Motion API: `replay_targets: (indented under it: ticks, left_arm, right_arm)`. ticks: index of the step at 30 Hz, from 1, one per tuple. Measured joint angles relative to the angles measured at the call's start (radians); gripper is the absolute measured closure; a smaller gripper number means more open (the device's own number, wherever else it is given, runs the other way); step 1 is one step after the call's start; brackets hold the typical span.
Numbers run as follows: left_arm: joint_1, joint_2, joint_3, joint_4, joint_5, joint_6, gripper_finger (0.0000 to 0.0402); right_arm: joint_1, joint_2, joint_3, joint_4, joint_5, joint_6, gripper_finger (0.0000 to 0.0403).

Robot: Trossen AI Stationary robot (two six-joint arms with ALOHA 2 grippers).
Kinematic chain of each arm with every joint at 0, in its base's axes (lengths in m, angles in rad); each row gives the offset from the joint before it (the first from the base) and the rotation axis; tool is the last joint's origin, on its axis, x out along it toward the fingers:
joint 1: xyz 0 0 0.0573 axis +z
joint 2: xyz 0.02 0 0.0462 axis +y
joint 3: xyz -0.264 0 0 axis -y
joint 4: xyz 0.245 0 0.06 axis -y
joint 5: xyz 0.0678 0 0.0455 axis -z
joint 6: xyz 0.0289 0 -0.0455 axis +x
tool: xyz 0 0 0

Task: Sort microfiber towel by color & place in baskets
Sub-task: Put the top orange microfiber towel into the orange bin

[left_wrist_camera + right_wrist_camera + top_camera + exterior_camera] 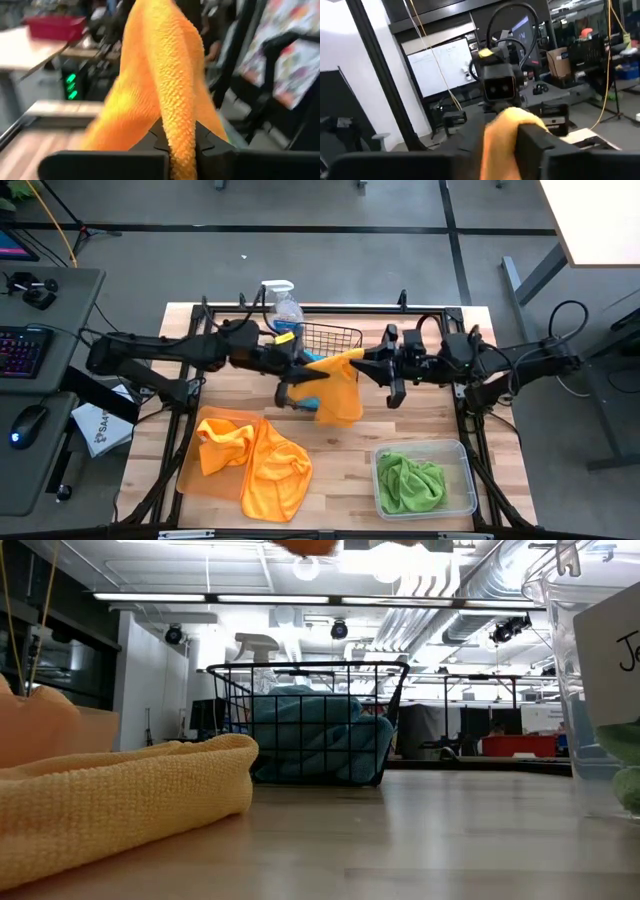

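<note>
An orange microfiber towel [338, 390] hangs in the air between both grippers, above the table's middle; its lower tip shows at the top edge of the low view [305, 545]. My left gripper [300, 385] comes from the left and is shut on it. My right gripper [375, 368] comes from the right and is opening at its upper corner. Two more orange towels [262, 460] lie on the flat orange tray [188, 465]. A lime green towel [410, 482] lies in the clear tub [466, 480]. A turquoise towel [315, 730] fills the black wire basket [330, 338]. My left gripper pinches a bunched fold of the orange towel [181, 142] between its two fingers, coming level from the table's left. The cloth rises past the fingers in a thick ridge, lifted clear of the table. My right gripper has the towel's upper corner [506, 131] between its opening fingers, coming level from the table's right; the cloth hangs below, clear of the table.
A clear spray bottle [284, 305] stands at the far edge beside the wire basket. A white printed bag [103, 428] lies off the table's left side. Bare wood shows at the table's near middle, between tray and tub.
</note>
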Motion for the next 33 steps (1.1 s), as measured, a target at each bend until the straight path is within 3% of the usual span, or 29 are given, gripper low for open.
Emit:
replay_targets:
  ticks: [3,8,13,19,25,29,33]
  left_arm:
    - [-0.007,-0.07,0.003,-0.204,-0.065,-0.001,0.0398]
    - [-0.061,-0.201,-0.003,-0.579,-0.064,-0.072,0.04]
    - [-0.192,-0.333,0.0,-0.779,-0.075,-0.374,0.0401]
    - [-0.39,-0.398,0.0,-0.998,-0.079,-0.724,0.0401]
    - [-0.569,-0.361,-0.002,-1.281,-0.085,-1.001,0.0401]
    - [-0.618,-0.316,-0.018,-1.353,-0.147,-1.125,0.0401]
    - [-0.624,-0.255,-0.109,-1.362,-0.084,-1.189,0.0401]
  right_arm:
    - [0.001,-0.008,-0.002,-0.011,0.036,-0.008,0.0268]
    - [0.02,-0.042,0.003,-0.004,0.114,-0.097,0.0179]
    - [0.022,-0.062,-0.001,-0.031,0.11,-0.117,0.0122]
    - [0.007,-0.093,0.002,-0.071,0.118,-0.152,0.0109]
    - [0.005,-0.09,0.0,-0.095,0.129,-0.144,0.0108]
    - [0.005,-0.084,0.0,-0.123,0.129,-0.096,0.0108]
    - [0.005,-0.088,0.0,-0.154,0.147,-0.104,0.0108]
